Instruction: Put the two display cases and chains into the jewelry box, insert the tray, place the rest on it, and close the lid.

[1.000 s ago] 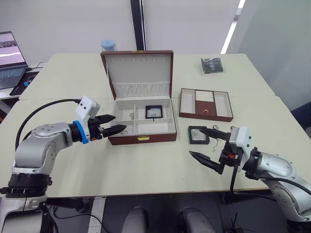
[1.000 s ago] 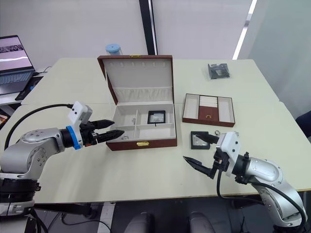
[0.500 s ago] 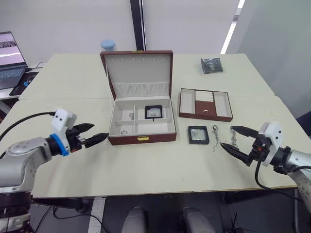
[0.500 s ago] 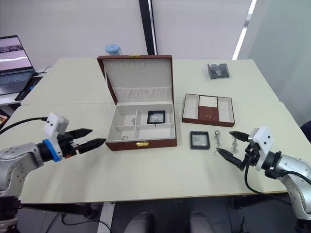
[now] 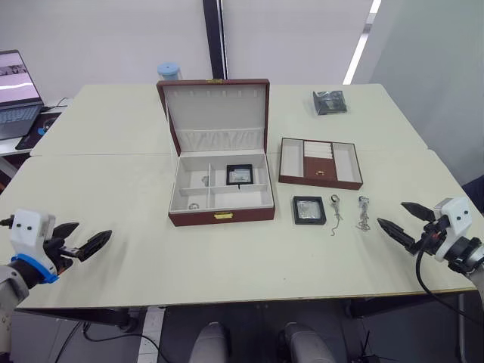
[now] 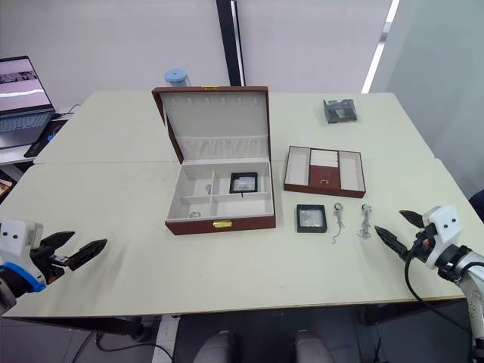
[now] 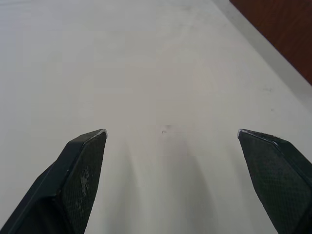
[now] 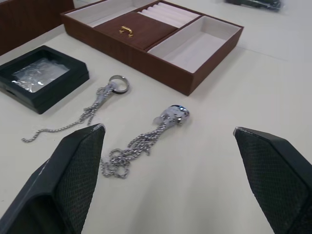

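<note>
Small items in jewelry box [image 5: 221, 189] front-left compartments: too small for you to ID. Laptop [image 5: 17, 91]: cut by frame edge.

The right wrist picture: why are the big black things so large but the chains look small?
In the right wrist view the gripper's own fingers sit right at the lens, so they look large; the chains lie further off, sharp and glinting. The left wrist view enlarges its fingers likewise.

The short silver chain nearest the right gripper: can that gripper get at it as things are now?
Probably yes. The right gripper is open, and the short silver chain lies on bare table with nothing between them; the second chain lies apart.
</note>
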{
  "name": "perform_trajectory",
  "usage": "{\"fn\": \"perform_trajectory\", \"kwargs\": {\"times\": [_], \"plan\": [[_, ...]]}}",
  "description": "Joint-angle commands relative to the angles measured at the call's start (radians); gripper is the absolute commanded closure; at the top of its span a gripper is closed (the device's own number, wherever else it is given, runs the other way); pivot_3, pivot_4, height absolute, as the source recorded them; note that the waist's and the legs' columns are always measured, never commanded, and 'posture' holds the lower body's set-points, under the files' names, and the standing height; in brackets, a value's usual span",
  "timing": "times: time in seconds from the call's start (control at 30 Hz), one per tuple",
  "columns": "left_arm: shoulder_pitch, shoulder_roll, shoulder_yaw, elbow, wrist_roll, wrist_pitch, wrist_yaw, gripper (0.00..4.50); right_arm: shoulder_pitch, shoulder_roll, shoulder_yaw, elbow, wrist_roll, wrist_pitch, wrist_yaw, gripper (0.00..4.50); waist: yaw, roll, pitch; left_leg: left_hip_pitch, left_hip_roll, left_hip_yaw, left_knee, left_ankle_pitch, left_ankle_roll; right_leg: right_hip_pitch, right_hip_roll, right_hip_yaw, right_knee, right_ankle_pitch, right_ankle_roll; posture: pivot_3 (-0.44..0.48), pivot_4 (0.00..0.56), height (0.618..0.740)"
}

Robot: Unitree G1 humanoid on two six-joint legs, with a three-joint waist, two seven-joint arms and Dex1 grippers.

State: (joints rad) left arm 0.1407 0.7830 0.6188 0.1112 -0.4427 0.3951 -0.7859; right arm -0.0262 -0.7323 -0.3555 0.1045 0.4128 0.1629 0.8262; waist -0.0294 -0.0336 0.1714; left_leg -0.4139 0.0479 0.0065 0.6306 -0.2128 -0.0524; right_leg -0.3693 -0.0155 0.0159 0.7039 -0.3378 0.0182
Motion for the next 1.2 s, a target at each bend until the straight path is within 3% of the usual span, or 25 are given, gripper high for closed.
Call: {"fn": "perform_trajectory", "kwargs": {"times": [0.03, 0.77, 0.97, 1.2], "plan": [[0.013, -0.009, 0.042, -0.02, 0.004, -0.041, 0.032, 0.06, -0.029, -0.003, -0.031, 0.035, -0.008, -0.045, -0.005, 0.0, 0.0, 0.0, 0.0, 0.0, 0.0, 0.0, 0.0, 0.0, 0.0, 0.0, 0.0, 0.0, 0.0, 0.0, 0.0, 0.0, 0.15, 0.74], [0.001, -0.013, 0.007, -0.058, -0.023, -0.038, 0.042, 0.06, -0.062, -0.014, -0.017, 0.054, -0.003, -0.056, 0.026, 0.0, 0.0, 0.0, 0.0, 0.0, 0.0, 0.0, 0.0, 0.0, 0.0, 0.0, 0.0, 0.0, 0.0, 0.0, 0.0, 0.0, 0.15, 0.74], [-0.008, 0.01, -0.067, -0.147, -0.044, -0.031, -0.063, 0.06, -0.096, -0.06, 0.027, -0.057, 0.058, 0.05, 0.136, 0.0, 0.0, 0.0, 0.0, 0.0, 0.0, 0.0, 0.0, 0.0, 0.0, 0.0, 0.0, 0.0, 0.0, 0.0, 0.0, 0.0, 0.15, 0.74], [-0.04, 0.06, -0.177, -0.294, -0.101, 0.057, -0.179, 0.06, -0.216, -0.15, 0.188, -0.121, 0.06, 0.149, 0.329, 0.0, -0.001, 0.0, 0.0, 0.0, 0.0, -0.001, 0.0, 0.0, 0.0, 0.0, 0.001, 0.0, 0.001, 0.0, 0.0, 0.0, 0.15, 0.74]]}}
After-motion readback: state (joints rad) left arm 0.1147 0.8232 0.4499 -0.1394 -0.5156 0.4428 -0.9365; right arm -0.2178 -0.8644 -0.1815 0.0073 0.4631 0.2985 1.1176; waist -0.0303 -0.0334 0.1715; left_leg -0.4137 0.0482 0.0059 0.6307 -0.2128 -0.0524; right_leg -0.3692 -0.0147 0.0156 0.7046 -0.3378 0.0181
